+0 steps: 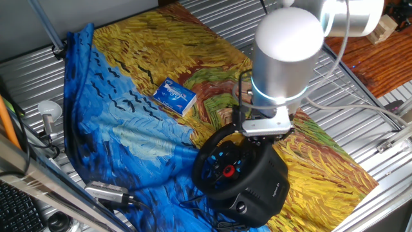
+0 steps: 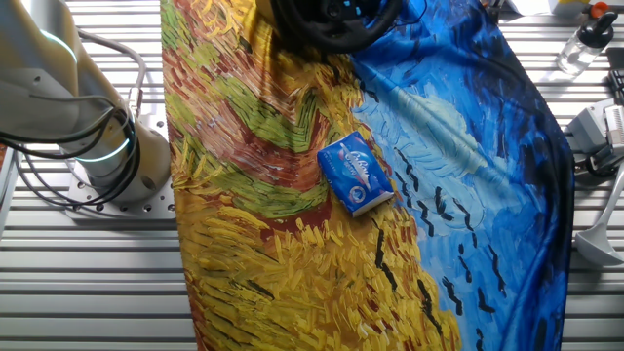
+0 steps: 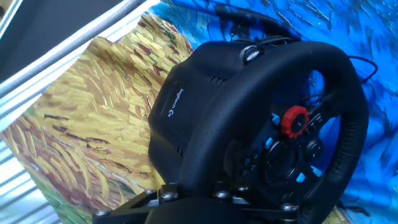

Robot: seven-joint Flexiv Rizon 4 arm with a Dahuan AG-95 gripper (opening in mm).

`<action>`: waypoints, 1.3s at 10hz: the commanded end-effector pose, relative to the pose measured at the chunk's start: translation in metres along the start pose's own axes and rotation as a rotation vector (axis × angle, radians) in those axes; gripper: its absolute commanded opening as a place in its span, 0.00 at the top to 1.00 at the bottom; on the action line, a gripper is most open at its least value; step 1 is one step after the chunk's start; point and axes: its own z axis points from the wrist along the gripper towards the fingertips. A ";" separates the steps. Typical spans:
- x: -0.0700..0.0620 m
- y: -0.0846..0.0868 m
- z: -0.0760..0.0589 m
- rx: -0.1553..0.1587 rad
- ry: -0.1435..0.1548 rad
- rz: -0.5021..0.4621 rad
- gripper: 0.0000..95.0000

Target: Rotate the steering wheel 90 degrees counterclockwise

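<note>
Steering wheel sits nearest in the one fixed view, a black racing wheel with a thick round rim, blue-lit hub buttons and a red round button, backed by its bulky black base. It rests on a painted cloth of yellow and blue brushstrokes that covers the slatted metal tabletop. Directly above the wheel's upper rim hangs the robot arm, its white wrist pointing down at the rim. The fingers are hidden behind the wrist and mount, so I cannot tell whether they are spread or closed on the rim. Beyond the wheel, well apart from it, a small blue-and-white box lies flat on the cloth.
</note>
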 end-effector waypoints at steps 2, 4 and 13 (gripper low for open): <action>0.017 0.000 0.010 0.033 -0.020 -0.048 1.00; 0.022 0.000 0.013 0.064 -0.033 -0.076 1.00; 0.029 0.000 0.018 0.139 -0.048 -0.148 1.00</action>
